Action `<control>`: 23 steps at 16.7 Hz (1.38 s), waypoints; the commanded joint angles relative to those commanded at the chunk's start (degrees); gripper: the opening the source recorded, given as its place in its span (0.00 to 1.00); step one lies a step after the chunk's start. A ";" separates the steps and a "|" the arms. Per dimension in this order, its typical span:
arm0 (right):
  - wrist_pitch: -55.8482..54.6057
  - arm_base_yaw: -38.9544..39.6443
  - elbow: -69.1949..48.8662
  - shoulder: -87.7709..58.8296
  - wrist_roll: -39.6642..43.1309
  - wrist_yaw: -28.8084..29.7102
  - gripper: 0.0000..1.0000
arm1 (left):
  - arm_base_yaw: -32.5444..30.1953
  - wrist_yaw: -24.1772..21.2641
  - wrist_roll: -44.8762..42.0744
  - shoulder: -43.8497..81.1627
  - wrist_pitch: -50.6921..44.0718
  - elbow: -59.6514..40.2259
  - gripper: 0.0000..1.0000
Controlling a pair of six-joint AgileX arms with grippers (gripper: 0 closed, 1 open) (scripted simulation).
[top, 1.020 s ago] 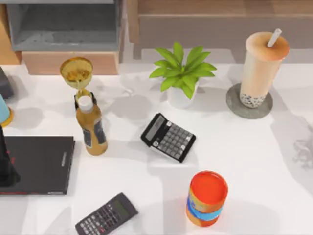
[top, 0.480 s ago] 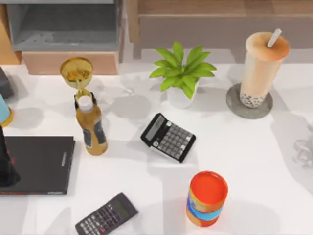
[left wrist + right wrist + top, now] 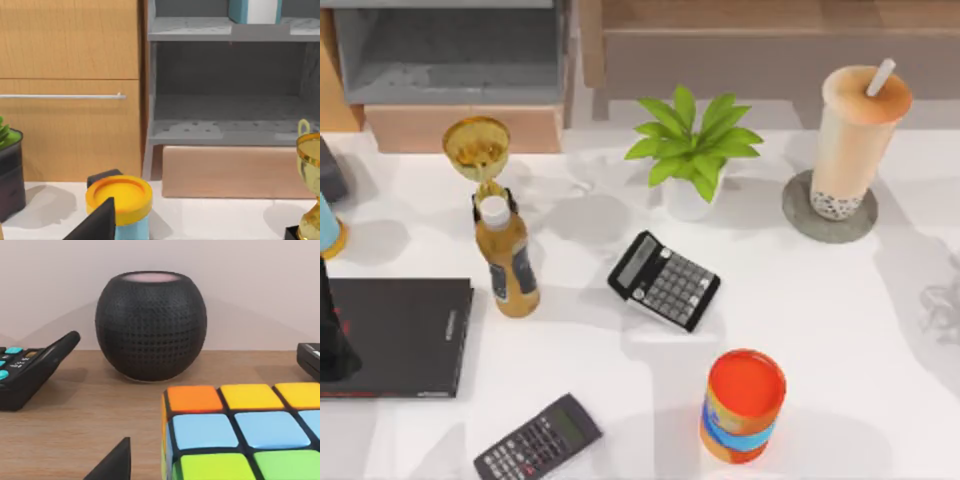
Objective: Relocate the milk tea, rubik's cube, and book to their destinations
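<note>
The milk tea (image 3: 855,135) stands upright on a round grey coaster (image 3: 800,215) at the table's back right, straw up. On a wooden surface, the rubik's cube (image 3: 240,432) sits close in front of my right wrist camera. A dark tip of my right gripper (image 3: 112,465) shows just beside the cube, with a gap between them. The book (image 3: 239,10), light blue with white page edges, stands on the upper grey shelf. A dark tip of my left gripper (image 3: 97,225) shows low in the left wrist view, and my left arm (image 3: 332,340) is at the table's far left.
On the table are a potted plant (image 3: 690,150), two calculators (image 3: 663,280) (image 3: 538,438), an amber bottle (image 3: 507,260), a gold trophy (image 3: 477,148), an orange-and-blue can (image 3: 743,405) and a black flat book (image 3: 400,335). A black round speaker (image 3: 150,325) stands behind the cube.
</note>
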State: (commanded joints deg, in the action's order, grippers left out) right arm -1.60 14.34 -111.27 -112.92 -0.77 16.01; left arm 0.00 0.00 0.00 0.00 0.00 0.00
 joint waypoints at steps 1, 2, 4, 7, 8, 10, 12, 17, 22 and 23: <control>0.00 0.00 0.00 0.00 0.00 0.00 1.00 | 0.00 0.00 0.00 0.00 0.00 0.00 1.00; 0.00 0.00 0.00 0.00 0.00 0.00 1.00 | 0.00 0.00 0.00 0.00 0.00 0.00 1.00; 0.00 0.00 0.00 0.00 0.00 0.00 1.00 | 0.00 0.00 0.00 0.00 0.00 0.00 1.00; -0.04 0.18 0.23 0.21 -0.02 0.06 1.00 | 0.00 0.00 0.00 0.00 0.00 0.00 1.00; -0.24 0.22 1.05 0.86 -0.06 0.24 1.00 | 0.00 0.00 0.00 0.00 0.00 0.00 1.00; -1.07 0.52 4.31 3.33 -0.10 0.56 1.00 | 0.00 0.00 0.00 0.00 0.00 0.00 1.00; -1.94 1.07 7.98 5.75 -0.08 0.89 1.00 | 0.00 0.00 0.00 0.00 0.00 0.00 1.00; -2.37 1.04 9.38 6.88 -0.04 1.02 1.00 | 0.00 0.00 0.00 0.00 0.00 0.00 1.00; -2.17 0.04 14.55 12.34 -0.08 0.08 1.00 | 0.00 0.00 0.00 0.00 0.00 0.00 1.00; -2.07 -0.43 17.31 15.14 -0.09 -0.37 1.00 | 0.00 0.00 0.00 0.00 0.00 0.00 1.00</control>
State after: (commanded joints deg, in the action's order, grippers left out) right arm -3.67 13.91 -93.96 -97.77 -0.86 15.63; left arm 0.00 0.00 0.00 0.00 0.00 0.00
